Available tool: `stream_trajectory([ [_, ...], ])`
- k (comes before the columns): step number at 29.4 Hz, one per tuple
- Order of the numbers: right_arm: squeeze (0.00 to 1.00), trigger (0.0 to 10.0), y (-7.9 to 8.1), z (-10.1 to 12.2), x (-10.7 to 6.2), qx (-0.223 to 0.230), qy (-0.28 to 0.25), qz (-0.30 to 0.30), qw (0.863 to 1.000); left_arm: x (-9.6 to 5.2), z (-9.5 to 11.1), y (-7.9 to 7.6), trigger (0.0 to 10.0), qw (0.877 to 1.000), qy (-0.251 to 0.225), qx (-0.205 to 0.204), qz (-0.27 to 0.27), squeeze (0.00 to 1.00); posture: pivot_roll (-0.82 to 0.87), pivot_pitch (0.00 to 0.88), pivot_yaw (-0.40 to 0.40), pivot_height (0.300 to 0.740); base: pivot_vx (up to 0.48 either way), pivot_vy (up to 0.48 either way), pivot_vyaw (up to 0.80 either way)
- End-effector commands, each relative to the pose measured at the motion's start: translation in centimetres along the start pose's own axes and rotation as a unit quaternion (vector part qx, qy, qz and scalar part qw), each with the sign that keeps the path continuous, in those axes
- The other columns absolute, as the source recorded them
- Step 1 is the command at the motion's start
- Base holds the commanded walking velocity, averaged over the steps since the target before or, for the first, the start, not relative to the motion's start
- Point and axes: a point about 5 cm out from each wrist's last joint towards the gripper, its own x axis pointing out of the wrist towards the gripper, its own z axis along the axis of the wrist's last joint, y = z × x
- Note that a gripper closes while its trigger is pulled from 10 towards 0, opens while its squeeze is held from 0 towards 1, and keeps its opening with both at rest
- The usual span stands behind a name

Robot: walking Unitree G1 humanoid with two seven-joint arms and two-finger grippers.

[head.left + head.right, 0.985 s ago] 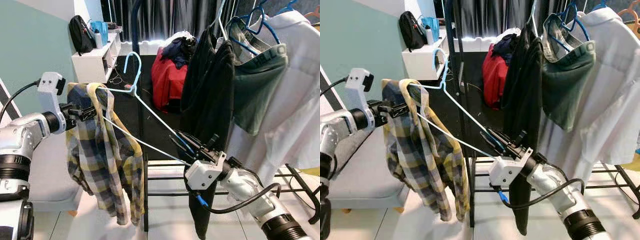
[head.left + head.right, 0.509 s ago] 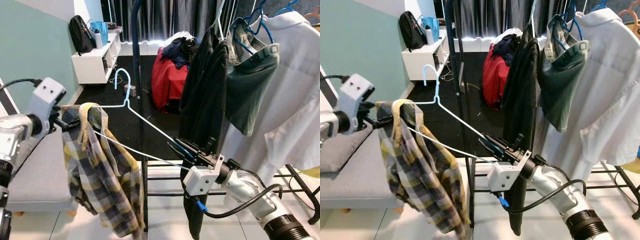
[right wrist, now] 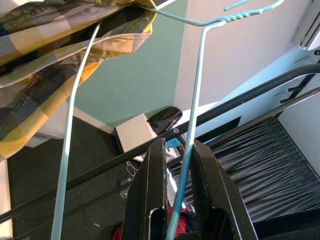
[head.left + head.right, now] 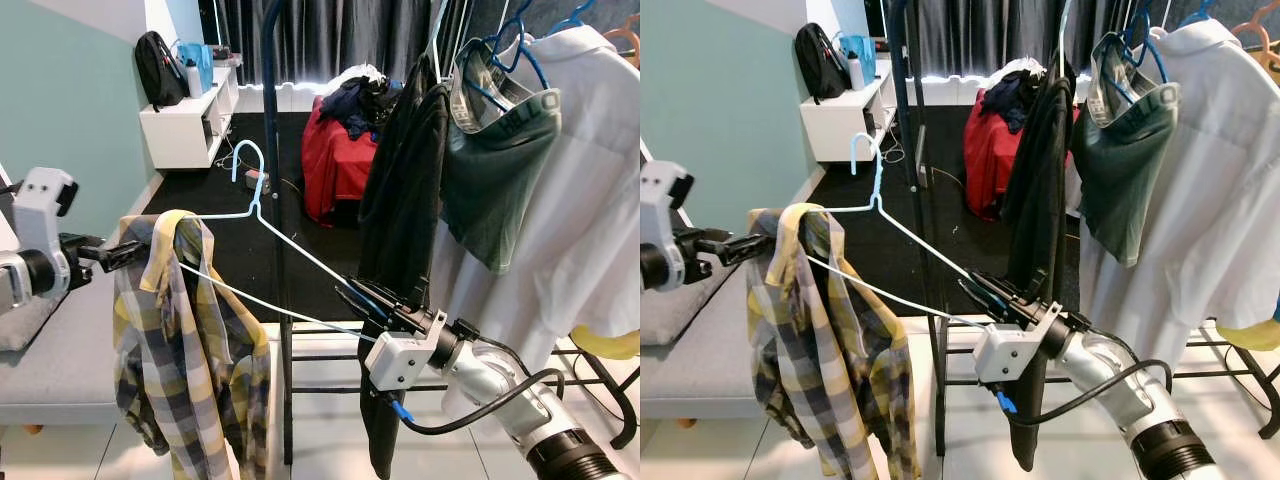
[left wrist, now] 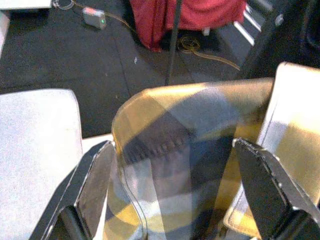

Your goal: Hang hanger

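Right gripper (image 4: pixel 362 298) pinched my hanger (image 4: pixel 300 255), left gripper (image 4: pixel 128 252) spread at 9 o'clock beside the shirt (image 4: pixel 185 340).

Plaid shirt (image 4: pixel 185 340) on blue hanger (image 4: pixel 290 245), pinched by right tool (image 4: pixel 368 301).

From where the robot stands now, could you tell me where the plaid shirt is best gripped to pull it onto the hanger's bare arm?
Probably the collar of the plaid shirt, approached from the robot's left where the left gripper sits open around it. The shirt drapes over one end of the hanger, which the right gripper clamps at the other.
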Motion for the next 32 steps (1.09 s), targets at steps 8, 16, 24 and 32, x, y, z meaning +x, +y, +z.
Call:
stream_trajectory([
  [8,0.00,10.0,-0.8,0.6,0.7,0.000,-0.020,-0.030,0.999,0.4,0.7,-2.7,10.0,0.985,-0.075,-0.144,-0.065,0.31,0.05,0.099,0.018,0.740,0.000,0.000,0.00],
  [16,0.00,10.0,-0.9,0.7,1.1,0.000,-0.025,-0.033,0.999,1.3,-1.9,-5.2,10.0,0.989,-0.035,-0.107,-0.096,0.00,0.05,0.100,0.022,0.740,0.000,0.000,0.00],
  [24,0.00,10.0,-1.0,0.7,1.2,-0.002,-0.026,-0.036,0.999,1.4,-3.2,-6.4,10.0,0.994,-0.007,-0.059,-0.095,0.00,0.05,0.100,0.020,0.740,0.000,0.000,0.00],
  [32,0.00,10.0,-1.0,0.8,1.3,-0.003,-0.029,-0.037,0.999,1.8,-3.9,-6.3,0.0,0.996,0.000,-0.058,-0.070,0.00,0.05,0.099,0.021,0.740,0.000,0.000,0.00],
])
